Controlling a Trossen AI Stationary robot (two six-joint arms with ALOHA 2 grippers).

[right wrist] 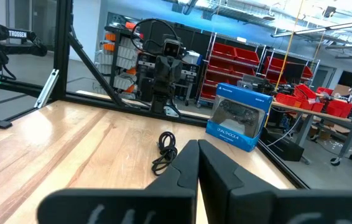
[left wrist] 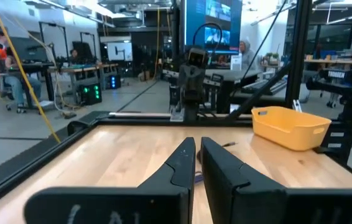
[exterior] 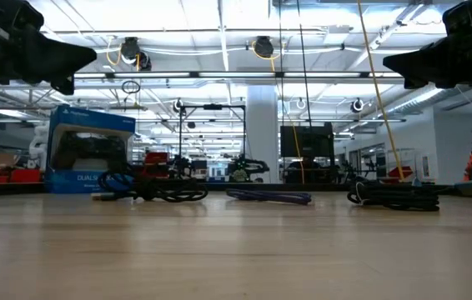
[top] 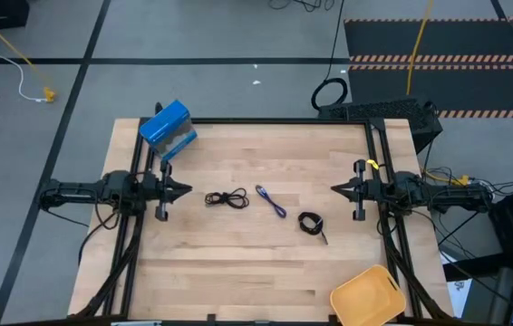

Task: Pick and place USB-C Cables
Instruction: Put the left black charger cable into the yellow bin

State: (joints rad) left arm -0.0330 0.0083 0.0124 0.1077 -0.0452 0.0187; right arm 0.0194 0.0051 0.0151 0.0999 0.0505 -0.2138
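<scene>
Three USB-C cables lie loose on the wooden table (top: 238,272) between my grippers. A black one (top: 227,198) is nearest my left gripper, a blue-purple one (top: 272,201) lies in the middle, and a coiled black one (top: 312,224) lies toward my right gripper. My left gripper (top: 187,190) hovers level at the table's left side, pointing right, its fingers together with only a slit between them (left wrist: 196,142). My right gripper (top: 333,189) hovers level at the right side, pointing left, and is shut (right wrist: 198,143). Both stand well above the table and hold nothing.
A blue game-controller box (top: 168,129) stands at the table's far left corner. A yellow bin (top: 372,296) sits at the near right corner. A black frame rail runs along the table's sides. People sit at desks in the room beyond.
</scene>
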